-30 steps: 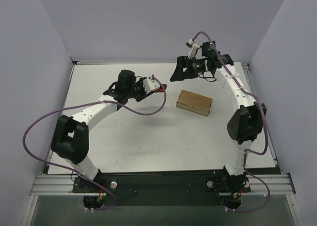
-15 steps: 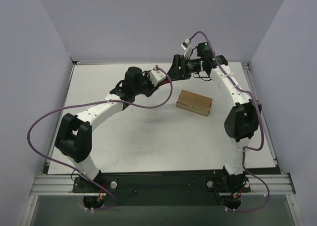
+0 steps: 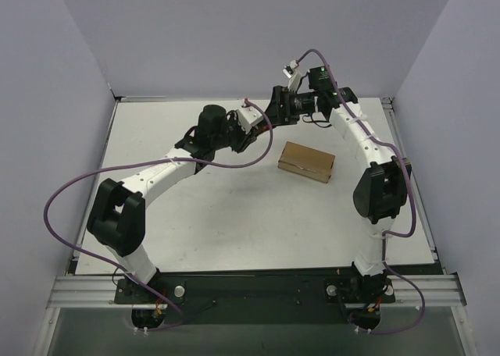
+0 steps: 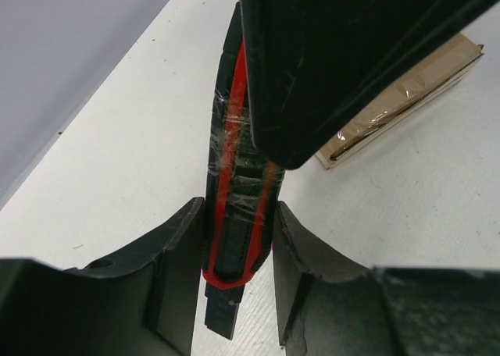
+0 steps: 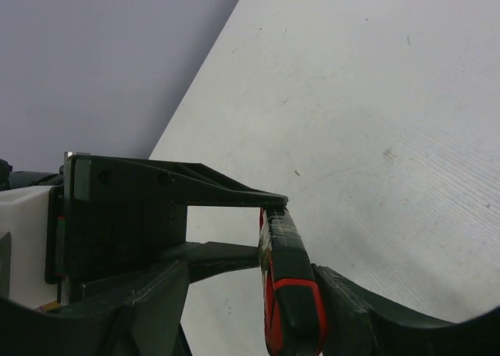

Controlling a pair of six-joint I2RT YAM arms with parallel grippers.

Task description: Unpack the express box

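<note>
The express box (image 3: 307, 161) lies shut on the white table (image 3: 234, 215), right of centre; in the left wrist view it (image 4: 406, 98) shows at the upper right with its taped seam. My left gripper (image 3: 260, 129) (image 4: 238, 211) is shut on the red-and-black utility knife (image 4: 238, 192), held above the table behind the box. My right gripper (image 3: 271, 115) (image 5: 250, 274) is open around the knife's other end (image 5: 291, 293); the knife rests against one finger, with a wide gap to the other. The right gripper's finger (image 4: 336, 59) hides part of the knife.
Grey walls stand close on the left, back and right of the table. Both arms arch over the back half, with purple cables looping beside them. The left gripper's black frame (image 5: 156, 208) fills the lower left of the right wrist view.
My left gripper has carried the knife back and right to the right gripper. My right gripper has moved slightly left onto the knife. The box has not moved.
</note>
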